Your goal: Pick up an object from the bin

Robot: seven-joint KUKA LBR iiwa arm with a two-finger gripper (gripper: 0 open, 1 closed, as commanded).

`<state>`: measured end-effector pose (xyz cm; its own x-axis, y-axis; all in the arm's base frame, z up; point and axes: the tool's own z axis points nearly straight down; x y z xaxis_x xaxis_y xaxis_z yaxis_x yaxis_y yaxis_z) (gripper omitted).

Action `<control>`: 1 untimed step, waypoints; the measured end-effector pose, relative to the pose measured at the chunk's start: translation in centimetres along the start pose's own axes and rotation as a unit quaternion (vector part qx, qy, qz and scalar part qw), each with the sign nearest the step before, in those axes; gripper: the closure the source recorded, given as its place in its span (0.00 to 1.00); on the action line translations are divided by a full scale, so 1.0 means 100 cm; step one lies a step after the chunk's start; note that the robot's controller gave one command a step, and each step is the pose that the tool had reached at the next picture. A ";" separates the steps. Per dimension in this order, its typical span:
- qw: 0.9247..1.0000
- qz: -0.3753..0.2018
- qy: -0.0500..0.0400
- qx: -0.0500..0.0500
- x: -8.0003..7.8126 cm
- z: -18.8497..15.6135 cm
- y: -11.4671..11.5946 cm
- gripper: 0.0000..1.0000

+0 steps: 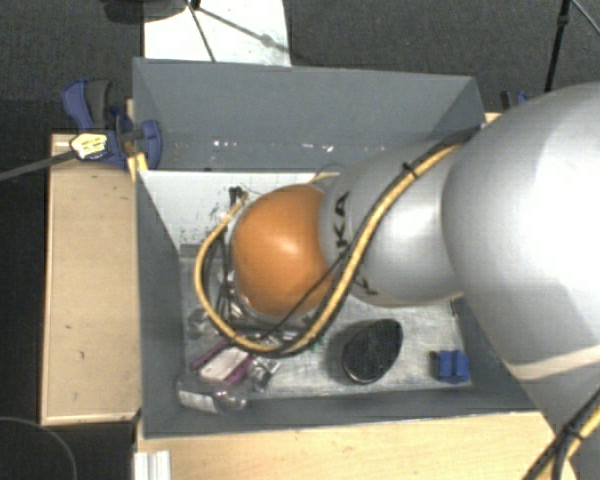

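Observation:
My gripper (pixel 238 316) is low in the front left part of the bin, mostly hidden under the arm's orange cover. Just in front of it lies a purple and white thing (pixel 226 366), with a small silvery piece (pixel 264 370) beside it. A pale grey, partly clear thing (pixel 208 398) lies against the front wall at the left corner. Whether the gripper touches any of them is hidden.
A black oval disc (pixel 370 350) lies on the bin floor right of the gripper. A small blue block (pixel 450 366) sits near the front right corner. The big silver arm covers the bin's right and middle, with a yellow and black cable looped round the cover.

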<state>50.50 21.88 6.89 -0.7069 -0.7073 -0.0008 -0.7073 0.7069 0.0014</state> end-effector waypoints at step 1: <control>1.000 0.005 0.000 0.000 -0.001 -0.001 0.000 0.00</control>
<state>50.54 21.92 6.95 -0.7133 -0.7008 -0.0014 -0.7008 0.7133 0.0011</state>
